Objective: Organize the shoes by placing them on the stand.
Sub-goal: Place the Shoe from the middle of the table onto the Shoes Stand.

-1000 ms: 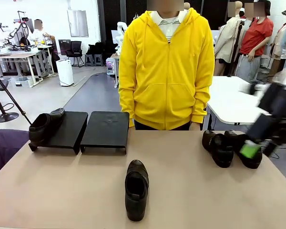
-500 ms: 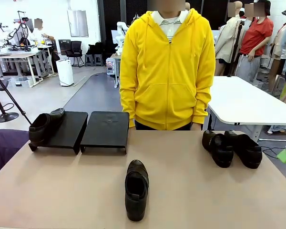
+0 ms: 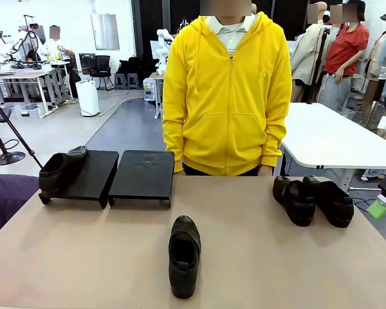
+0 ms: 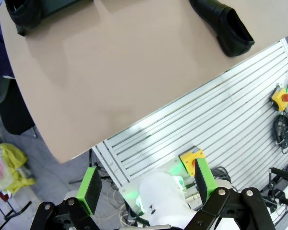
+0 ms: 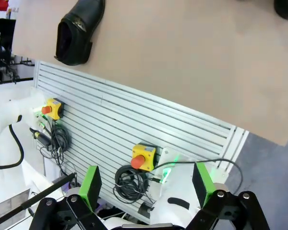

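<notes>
Left gripper (image 4: pixel 147 184) and right gripper (image 5: pixel 146 184) both hang wide open and empty, off the table (image 3: pixel 83 257). One shoe (image 3: pixel 58 170) sits at the stand's (image 3: pixel 141 175) left end, leaving room for more I guess. The middle shoe (image 3: pixel 184 254) and right pair (image 3: pixel 312 201) wait on the tabletop.

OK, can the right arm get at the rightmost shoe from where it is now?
Probably yes. The right tool is open and empty, beside the table's right edge, and the rightmost shoe lies close to that edge with nothing over it. Its neighbour lies on the side away from the tool.
</notes>
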`<action>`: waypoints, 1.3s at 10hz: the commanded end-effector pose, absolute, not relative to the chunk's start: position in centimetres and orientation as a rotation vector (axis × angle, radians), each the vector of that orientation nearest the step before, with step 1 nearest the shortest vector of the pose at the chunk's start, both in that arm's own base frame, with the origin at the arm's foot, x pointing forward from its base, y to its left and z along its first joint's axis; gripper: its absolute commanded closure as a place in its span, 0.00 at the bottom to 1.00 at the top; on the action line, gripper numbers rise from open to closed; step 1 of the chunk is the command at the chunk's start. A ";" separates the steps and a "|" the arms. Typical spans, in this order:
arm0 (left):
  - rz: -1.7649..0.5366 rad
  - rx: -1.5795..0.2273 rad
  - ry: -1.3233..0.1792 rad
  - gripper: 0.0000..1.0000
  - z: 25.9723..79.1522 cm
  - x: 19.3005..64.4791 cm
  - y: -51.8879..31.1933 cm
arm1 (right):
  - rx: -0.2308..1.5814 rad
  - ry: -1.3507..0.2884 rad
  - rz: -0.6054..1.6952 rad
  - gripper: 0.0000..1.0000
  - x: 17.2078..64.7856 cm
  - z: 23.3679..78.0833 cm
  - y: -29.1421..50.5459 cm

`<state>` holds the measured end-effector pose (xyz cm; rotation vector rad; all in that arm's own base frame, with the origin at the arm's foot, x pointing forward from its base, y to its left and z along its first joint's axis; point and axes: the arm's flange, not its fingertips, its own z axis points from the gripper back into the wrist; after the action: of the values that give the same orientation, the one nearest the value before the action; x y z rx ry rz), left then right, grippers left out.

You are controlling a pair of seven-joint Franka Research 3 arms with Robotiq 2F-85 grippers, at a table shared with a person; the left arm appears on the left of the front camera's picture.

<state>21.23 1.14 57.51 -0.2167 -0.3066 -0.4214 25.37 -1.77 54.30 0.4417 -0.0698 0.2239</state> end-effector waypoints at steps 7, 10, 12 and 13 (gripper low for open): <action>-0.375 -0.205 -0.236 0.00 56.2 22.0 -2.7 | 0.467 -0.074 0.254 0.00 25.6 54.9 -1.8; -0.328 -0.070 -0.284 0.00 52.5 23.9 -16.8 | 0.467 -0.074 0.254 0.00 25.6 54.9 -1.8; -0.255 -0.079 -0.342 0.00 48.5 25.5 -25.9 | 0.467 -0.074 0.254 0.00 25.6 54.9 -1.8; -0.250 -0.110 -0.257 0.00 46.6 26.0 -30.1 | 0.467 -0.074 0.254 0.00 25.6 54.9 -1.8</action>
<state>23.14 -27.67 48.17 -0.0941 -0.3100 -0.2914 25.40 -1.80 54.56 0.4411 -0.0737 0.2261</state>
